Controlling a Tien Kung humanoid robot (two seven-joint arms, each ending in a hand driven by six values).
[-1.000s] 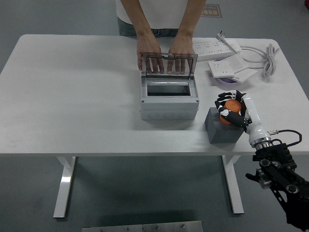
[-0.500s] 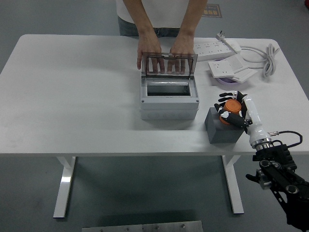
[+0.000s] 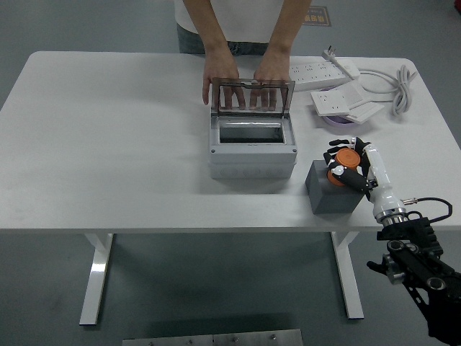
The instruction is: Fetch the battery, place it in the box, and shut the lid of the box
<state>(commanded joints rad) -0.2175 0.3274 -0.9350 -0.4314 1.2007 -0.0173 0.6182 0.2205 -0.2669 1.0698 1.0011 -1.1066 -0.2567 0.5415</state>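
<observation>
2 human hands (image 3: 241, 76) reach in from the far side of the white table (image 3: 108, 144), resting behind the raised lid (image 3: 252, 96) of the box (image 3: 252, 148) and showing through its tinted transparent panel. The person (image 3: 241, 21) stands at the top edge, in a white top. The lid stands roughly upright at the box's far edge, and the grey box sits near the table's middle with its rectangular opening facing up, dark inside.

Right of the box, near the front edge, sits a dark grey block (image 3: 333, 189). The robot's right hand (image 3: 351, 166) comes up from the lower right corner on a white forearm, its black fingers (image 3: 337, 153) curled around an orange battery (image 3: 343, 166). The battery stands on top of the block, the hand still closing around it. Hand and battery are apart from the box, clearly to its right.

Farther back on the right lie a white power strip (image 3: 320, 71) with its cable (image 3: 400, 83) looping toward the table's right edge, several white socket plates (image 3: 344, 101) stacked loosely, and something purple (image 3: 344, 122) partly hidden beneath them. The robot's left arm does not show anywhere.
</observation>
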